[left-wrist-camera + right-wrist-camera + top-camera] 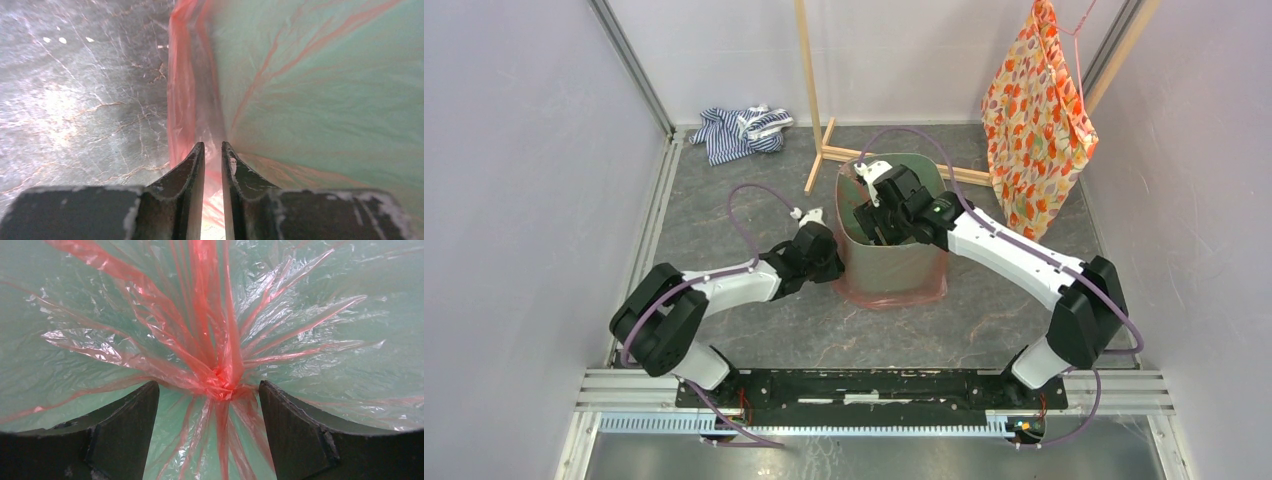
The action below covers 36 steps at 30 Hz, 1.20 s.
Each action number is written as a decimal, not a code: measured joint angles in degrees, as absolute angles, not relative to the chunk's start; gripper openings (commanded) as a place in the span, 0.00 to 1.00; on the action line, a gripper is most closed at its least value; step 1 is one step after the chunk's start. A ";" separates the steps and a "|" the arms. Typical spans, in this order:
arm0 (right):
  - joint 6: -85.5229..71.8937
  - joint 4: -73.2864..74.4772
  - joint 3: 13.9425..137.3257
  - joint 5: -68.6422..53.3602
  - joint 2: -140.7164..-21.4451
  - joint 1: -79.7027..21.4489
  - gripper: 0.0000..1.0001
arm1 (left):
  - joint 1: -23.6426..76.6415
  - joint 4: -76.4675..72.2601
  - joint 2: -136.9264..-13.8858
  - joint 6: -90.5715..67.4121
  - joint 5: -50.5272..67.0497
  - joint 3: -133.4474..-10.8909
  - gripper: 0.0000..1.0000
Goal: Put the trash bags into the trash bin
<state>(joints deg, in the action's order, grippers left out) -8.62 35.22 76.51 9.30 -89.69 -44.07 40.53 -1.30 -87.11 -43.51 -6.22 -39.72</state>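
Right jaws wide astride trash bag (220, 377) pucker, inside trash bin (886, 262).

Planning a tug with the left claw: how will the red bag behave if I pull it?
Probably floppy: the red bag gathers into crinkled pleats, holding no shape. Likely light and tear-prone: the green bin shows through it. It might slip from the left claw, which pinches only a narrow fold.

We see mint-green bin (889, 262) upright on floor; translucent red bag (906, 294) lines it, overhang pooled at base.
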 measured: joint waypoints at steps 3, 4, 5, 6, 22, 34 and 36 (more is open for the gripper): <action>-8.49 35.22 75.92 9.28 -90.32 -43.75 0.80 | 40.53 -0.62 -84.42 -43.48 -7.64 -39.72 0.27; -8.43 35.22 75.81 9.28 -90.59 -43.62 0.80 | 40.53 -0.32 -83.55 -43.46 -8.08 -39.72 0.27; -8.38 35.20 75.72 9.26 -90.85 -43.44 0.80 | 40.51 0.08 -82.67 -43.46 -8.51 -39.72 0.27; -8.23 35.20 75.64 9.28 -91.02 -43.33 0.80 | 40.45 0.43 -82.04 -43.44 -8.84 -39.75 0.27; -7.16 34.33 75.05 9.39 -94.89 -42.26 0.79 | 39.00 1.58 -81.62 -42.35 -8.82 -39.88 0.23; -6.13 32.73 73.23 10.92 -96.20 -42.26 0.77 | 39.00 0.47 -84.99 -41.28 -8.69 -40.23 0.20; -6.07 32.58 73.23 11.03 -96.20 -42.26 0.77 | 39.00 -0.03 -85.19 -41.23 -8.58 -40.23 0.20</action>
